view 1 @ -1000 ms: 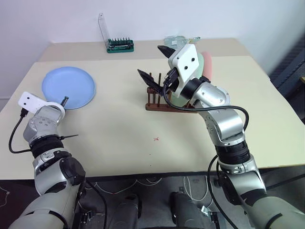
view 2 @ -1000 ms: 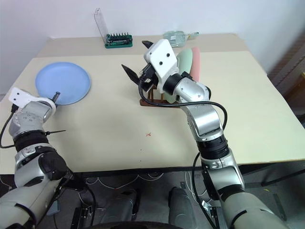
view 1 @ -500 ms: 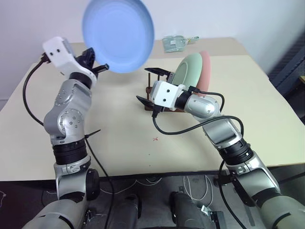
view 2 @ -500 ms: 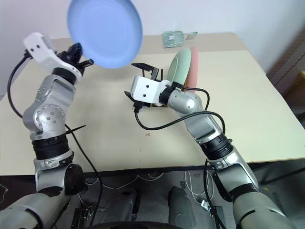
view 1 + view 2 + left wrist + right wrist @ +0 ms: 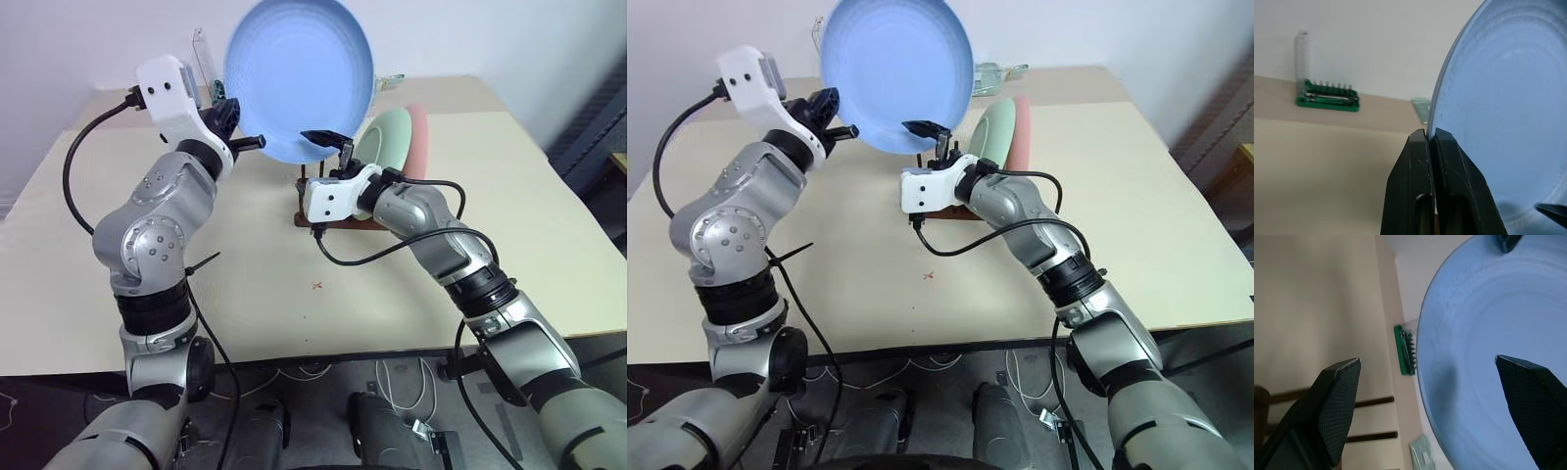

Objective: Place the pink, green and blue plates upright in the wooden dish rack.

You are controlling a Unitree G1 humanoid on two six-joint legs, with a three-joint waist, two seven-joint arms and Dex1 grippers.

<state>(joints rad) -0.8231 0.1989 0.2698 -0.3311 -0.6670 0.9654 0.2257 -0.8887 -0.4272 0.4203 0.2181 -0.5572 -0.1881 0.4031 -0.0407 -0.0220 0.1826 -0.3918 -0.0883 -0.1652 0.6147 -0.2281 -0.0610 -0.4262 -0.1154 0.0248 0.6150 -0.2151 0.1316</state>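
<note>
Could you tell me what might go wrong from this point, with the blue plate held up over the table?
The left pincer grips the blue plate only at its rim, so it could pivot or slip. The open right pincer straddles the plate's edge; a mistimed handover might knock it loose. The green plate and pink plate already stand in the wooden dish rack, and could be bumped.

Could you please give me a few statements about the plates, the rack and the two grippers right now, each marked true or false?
1. The left gripper is clamped on the rim of the blue plate. True.
2. The blue plate lies flat on the table. False: it is held up in the air.
3. The green plate and pink plate stand in the wooden dish rack. True.
4. The right gripper is shut on the green plate. False: its jaws are open, holding nothing.
</note>
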